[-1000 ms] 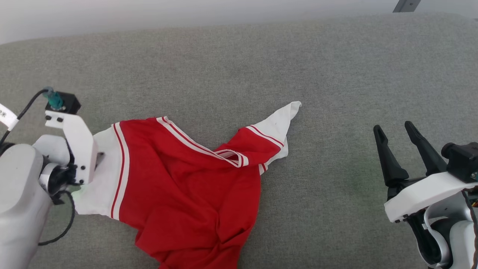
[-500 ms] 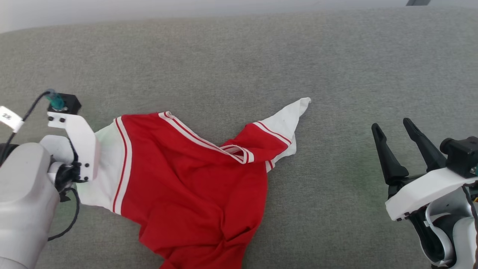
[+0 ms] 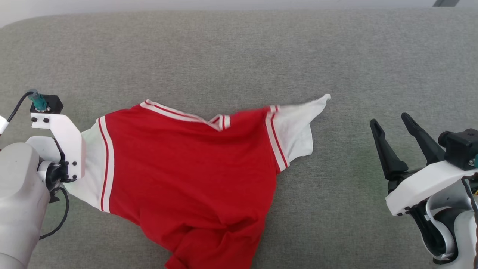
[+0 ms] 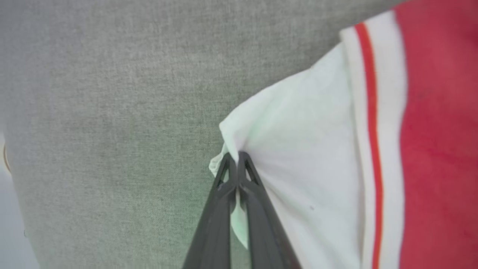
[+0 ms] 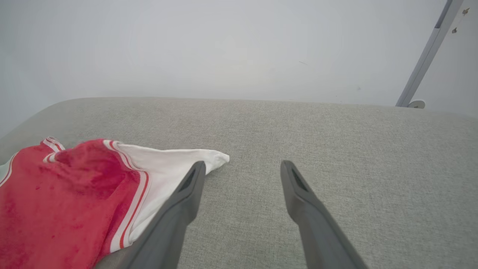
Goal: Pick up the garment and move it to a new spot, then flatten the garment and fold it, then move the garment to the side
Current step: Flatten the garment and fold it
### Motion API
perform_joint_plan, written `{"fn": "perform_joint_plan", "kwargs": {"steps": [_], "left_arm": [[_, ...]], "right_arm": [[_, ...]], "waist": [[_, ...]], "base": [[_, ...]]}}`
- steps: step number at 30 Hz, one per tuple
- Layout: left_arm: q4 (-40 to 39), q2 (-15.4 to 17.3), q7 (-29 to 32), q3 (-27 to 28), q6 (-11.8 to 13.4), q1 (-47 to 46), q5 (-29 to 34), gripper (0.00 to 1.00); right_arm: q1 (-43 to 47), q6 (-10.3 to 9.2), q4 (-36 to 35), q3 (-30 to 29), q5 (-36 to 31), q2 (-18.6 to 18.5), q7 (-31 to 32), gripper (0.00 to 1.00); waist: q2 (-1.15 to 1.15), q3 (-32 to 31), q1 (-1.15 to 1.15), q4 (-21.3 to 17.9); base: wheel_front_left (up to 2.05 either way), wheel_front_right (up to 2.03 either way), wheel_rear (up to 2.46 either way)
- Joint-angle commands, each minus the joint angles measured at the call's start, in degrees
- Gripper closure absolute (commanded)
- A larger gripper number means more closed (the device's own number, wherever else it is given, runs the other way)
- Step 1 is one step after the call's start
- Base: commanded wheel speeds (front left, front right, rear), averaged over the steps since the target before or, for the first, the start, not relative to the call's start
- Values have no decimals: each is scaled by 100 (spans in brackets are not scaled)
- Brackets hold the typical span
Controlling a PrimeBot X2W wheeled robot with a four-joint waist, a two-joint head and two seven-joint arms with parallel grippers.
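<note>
While left end effector (image 4: 236,158) grips shirt (image 3: 186,160) by one white sleeve (image 4: 298,149), shirt stretches left-to-right across grey surface (image 3: 239,56), its other sleeve (image 3: 298,127) pointing toward right end effector (image 3: 390,119), open, apart, the nearer arm for it.

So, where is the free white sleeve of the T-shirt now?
In the head view the free sleeve lies right of centre on the grey cushion, between the red body and the open right gripper, apart from it.

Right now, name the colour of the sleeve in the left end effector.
White sleeve with a red stripe; best in left wrist view.
</note>
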Motion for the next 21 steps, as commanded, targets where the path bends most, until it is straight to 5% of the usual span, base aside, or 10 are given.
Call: {"fn": "perform_joint_plan", "kwargs": {"steps": [1,7,9,10,11,12,13,14,21], "left_arm": [[137,20,66,-48,34,114,49,100],[212,-91,111,13,29,130,-117,100],[154,-125,0,63,20,118,-181,82],[138,-145,-25,79,16,116,-216,64],[138,-145,-25,79,16,116,-216,64],[114,-164,-57,84,-5,116,-236,40],[81,-166,-102,95,-14,107,-255,6],[55,-171,-127,110,-16,99,-280,0],[-158,-210,-97,127,-89,73,-369,0]], "right_arm": [[-48,-1,10,2,22,-23,24,0],[-107,-1,29,39,21,-43,66,0],[-112,0,36,48,24,-52,76,0],[-116,-1,40,53,28,-56,74,0],[-116,-1,40,53,28,-56,74,0],[-117,-1,45,60,31,-67,82,0],[-118,-1,52,71,34,-69,91,0],[-118,-1,59,81,39,-69,98,0],[-116,-1,95,154,72,-116,153,0]], "waist": [[0,7,0,29],[0,-3,0,108],[0,-15,0,127],[0,-24,0,137],[0,-24,0,137],[0,-34,0,147],[0,-44,0,157],[0,-55,0,165],[0,-139,0,238]], "base": [[0,0,0],[0,0,0],[0,0,0],[0,0,0],[0,0,0],[0,0,0],[0,0,0],[0,0,0],[0,0,0]]}}
